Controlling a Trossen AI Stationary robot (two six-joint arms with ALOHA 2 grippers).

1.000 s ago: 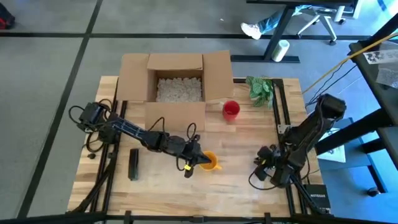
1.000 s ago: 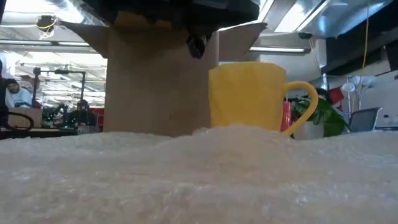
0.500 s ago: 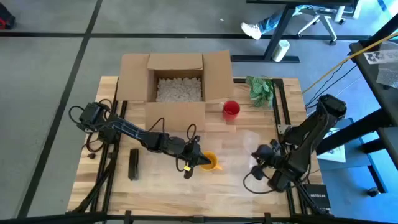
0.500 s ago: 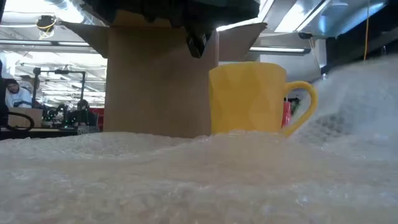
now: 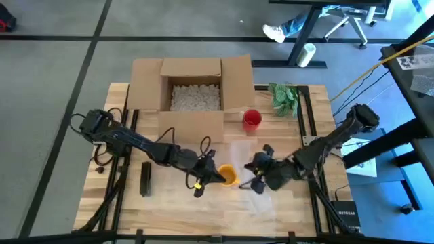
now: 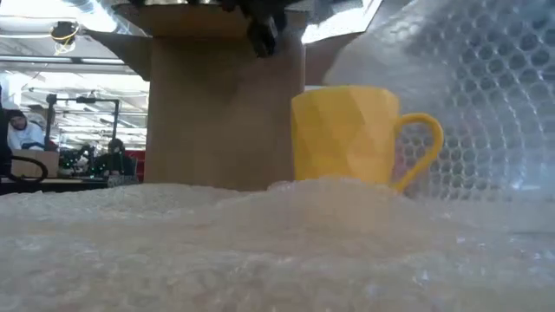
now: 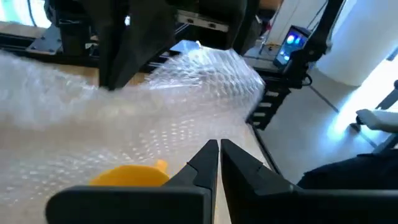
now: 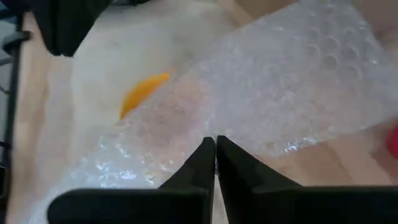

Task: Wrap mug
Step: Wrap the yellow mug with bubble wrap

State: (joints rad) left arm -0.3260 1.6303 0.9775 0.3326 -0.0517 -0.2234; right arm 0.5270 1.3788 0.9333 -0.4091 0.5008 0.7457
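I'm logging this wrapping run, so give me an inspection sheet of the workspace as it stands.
Surface: wooden table, bubble wrap spread on it.
Job's things: yellow mug upright on the wrap; wrap's right side lifted toward it.
Clutter: open box of packing peanuts, red cup, green plant, dark block.
Grippers: left gripper shut beside the mug; right gripper shut on the wrap.
Cables: loops by both arms.
Surroundings: people at desks behind, a shoe beyond the table.

Both arms reach low toward mid-counter [image 5: 169,210] from opposite sides. The left gripper [image 5: 215,173] has its fingers [image 7: 208,158] pressed together. The right gripper [image 5: 256,171], facing it close by, likewise has fingers [image 8: 205,163] closed tight.
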